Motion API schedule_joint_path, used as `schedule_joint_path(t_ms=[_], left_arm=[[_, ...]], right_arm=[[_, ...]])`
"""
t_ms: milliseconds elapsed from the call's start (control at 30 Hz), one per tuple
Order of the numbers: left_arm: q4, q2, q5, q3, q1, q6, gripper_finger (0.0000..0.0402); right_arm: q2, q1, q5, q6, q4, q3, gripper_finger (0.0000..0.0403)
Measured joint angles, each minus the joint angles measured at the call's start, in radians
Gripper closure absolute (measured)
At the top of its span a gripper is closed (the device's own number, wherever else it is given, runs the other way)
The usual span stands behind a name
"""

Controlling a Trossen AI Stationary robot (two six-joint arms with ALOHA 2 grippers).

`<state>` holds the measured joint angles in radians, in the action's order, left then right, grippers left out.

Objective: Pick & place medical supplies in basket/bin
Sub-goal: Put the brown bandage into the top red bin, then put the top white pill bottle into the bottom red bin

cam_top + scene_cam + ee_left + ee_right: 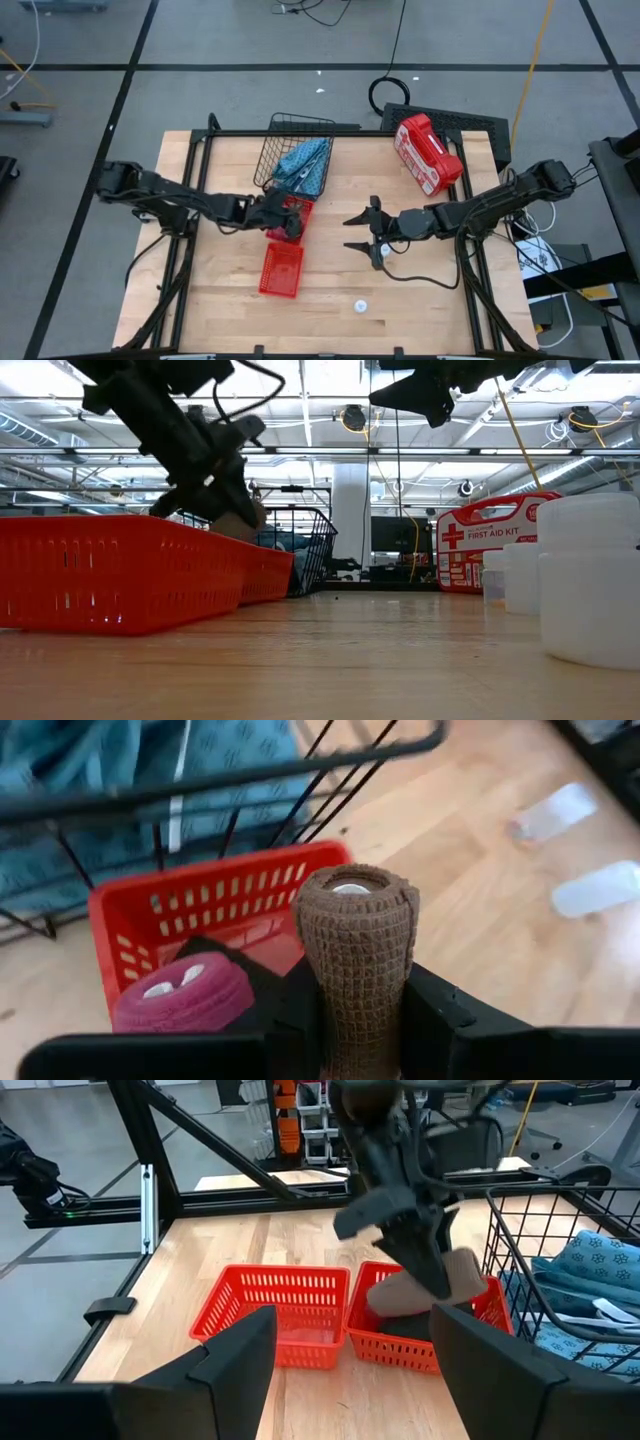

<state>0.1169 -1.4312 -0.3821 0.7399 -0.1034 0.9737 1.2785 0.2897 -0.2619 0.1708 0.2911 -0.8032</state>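
Brown roll (pixel 358 960) between left end effector (pixel 360 1020) fingers

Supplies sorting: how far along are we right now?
Done: the blue pouch lies in the wire basket, and a pink roll sits in the red bin beside it. In hand: the left gripper holds a brown roll over that bin. Left: vials on the table; the right gripper waits open.

arms: two dark, jointed, slim segments
left gripper (pixel 290 222): black, two flat fingers
right gripper (pixel 358 231): black, pointed fingers, black cable trailing at 5 o'clock
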Motion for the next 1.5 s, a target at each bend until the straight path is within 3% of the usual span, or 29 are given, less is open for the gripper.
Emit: schedule_joint_path(t_ms=[167,567,900,1167,1400,1500], left_arm=[[-0.008,-0.039,0.073,0.000,0.027,0.005,0.0268],[-0.017,-0.043,0.090,0.000,0.059,-0.037,0.0193],[-0.014,-0.025,0.149,0.000,0.068,-0.087,0.0176],[-0.025,0.164,0.331,0.000,0.117,-0.237,0.0178],[-0.023,0.393,0.351,0.000,0.108,-0.408,0.0178],[-0.028,0.473,0.348,0.000,0.100,-0.465,0.0178]], right_arm=[[0.000,0.000,0.000,0.000,-0.002,0.000,0.0151],[0.000,0.000,0.001,0.000,-0.006,0.000,0.0151],[0.000,0.000,0.001,0.002,-0.012,0.000,0.0151],[-0.071,0.030,0.001,0.082,-0.121,-0.001,0.0151],[-0.161,0.141,-0.003,0.207,-0.296,-0.001,0.0151],[-0.172,0.206,-0.072,0.247,-0.364,-0.002,0.0151]])
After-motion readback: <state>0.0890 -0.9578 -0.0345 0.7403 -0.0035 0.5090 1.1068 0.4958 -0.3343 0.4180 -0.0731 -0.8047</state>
